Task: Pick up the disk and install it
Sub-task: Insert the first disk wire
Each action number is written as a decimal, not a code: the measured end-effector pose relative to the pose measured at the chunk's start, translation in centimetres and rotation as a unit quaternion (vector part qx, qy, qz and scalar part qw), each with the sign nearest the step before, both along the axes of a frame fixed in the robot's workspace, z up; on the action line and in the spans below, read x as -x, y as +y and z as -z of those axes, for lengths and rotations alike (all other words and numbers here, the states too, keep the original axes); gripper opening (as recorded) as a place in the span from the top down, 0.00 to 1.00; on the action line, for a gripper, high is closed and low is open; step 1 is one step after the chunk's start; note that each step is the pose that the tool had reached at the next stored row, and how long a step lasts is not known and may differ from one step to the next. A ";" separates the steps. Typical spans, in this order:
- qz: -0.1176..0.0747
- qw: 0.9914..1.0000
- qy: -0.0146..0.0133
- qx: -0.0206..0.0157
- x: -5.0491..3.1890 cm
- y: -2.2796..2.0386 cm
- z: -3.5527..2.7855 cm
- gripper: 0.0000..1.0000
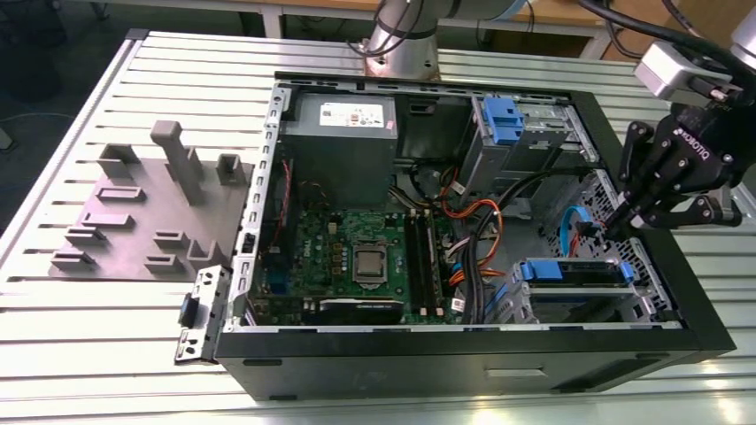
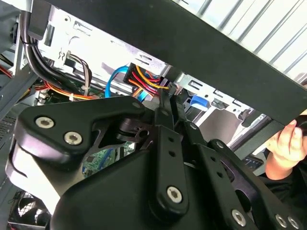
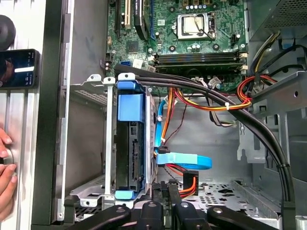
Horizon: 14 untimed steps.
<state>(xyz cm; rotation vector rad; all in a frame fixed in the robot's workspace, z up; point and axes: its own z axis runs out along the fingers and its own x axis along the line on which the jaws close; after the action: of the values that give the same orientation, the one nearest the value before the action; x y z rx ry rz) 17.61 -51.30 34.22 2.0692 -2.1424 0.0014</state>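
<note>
Lower right of exterior view: blue-bracketed silver-grey disk [image 1: 575, 273] seated in grey metal drive cage [image 1: 644, 297] inside open black computer case [image 1: 473, 363]. Just above it, at right edge, black multi-link gripper [image 1: 622, 223], fingers nearly closed, holding a small black cable connector, tips down among cables. Centre: green motherboard [image 1: 354, 257]. Upper right: second blue handle [image 1: 502, 115] on upper bay. Left of frame: grey slotted fixture block [image 1: 148, 208] on ribbed aluminium table [image 1: 71, 336]. First wrist view: disk [image 3: 129, 143] upright in cage, person's hand [image 3: 5, 177] at left edge.
</note>
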 end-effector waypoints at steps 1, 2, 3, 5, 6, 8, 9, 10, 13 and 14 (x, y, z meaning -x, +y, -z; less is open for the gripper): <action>0.000 1.000 0.000 0.000 0.09 0.00 -0.04 0.84; 0.000 1.000 0.000 0.000 0.23 0.00 -0.06 0.84; 0.000 1.000 -0.001 0.000 0.40 0.00 -0.07 0.84; 0.000 1.000 -0.006 0.000 0.66 -0.01 -0.06 0.84; 0.000 1.000 -0.010 0.000 0.76 -0.01 -0.06 0.84; 0.000 1.000 -0.020 0.000 0.96 -0.04 -0.04 0.84; 0.000 1.000 -0.026 0.000 1.09 -0.05 -0.02 0.84; 0.000 1.000 -0.029 0.000 1.26 -0.06 -0.01 0.84; -0.001 0.999 -0.032 0.000 1.72 -0.12 0.00 0.84; -0.001 0.999 -0.034 0.000 1.84 -0.17 0.00 0.84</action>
<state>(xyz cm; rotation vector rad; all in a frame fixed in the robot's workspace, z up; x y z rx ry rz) 15.77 -51.47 34.22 2.1006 -2.1777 0.0726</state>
